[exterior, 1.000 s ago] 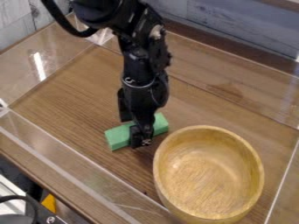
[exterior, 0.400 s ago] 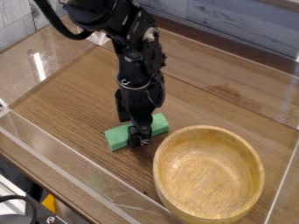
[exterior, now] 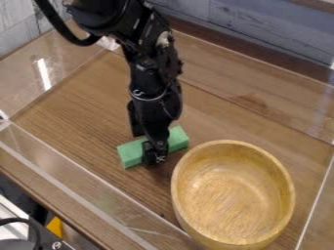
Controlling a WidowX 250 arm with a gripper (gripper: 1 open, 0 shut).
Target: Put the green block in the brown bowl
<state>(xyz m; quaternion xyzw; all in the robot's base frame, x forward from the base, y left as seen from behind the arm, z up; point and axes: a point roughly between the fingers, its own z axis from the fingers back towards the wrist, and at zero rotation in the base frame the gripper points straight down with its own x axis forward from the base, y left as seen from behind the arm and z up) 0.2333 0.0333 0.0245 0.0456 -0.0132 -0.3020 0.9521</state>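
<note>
Looking down, you see your gripper [exterior: 154, 148] wide open, its fingers standing over the green block [exterior: 136, 149]. The block lies flat on the wooden table [exterior: 92, 107], just beside the brown bowl [exterior: 233, 192].

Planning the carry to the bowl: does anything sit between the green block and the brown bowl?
Nothing visible does. The green block lies on bare table just left of the brown bowl, with the open gripper down over it.
</note>
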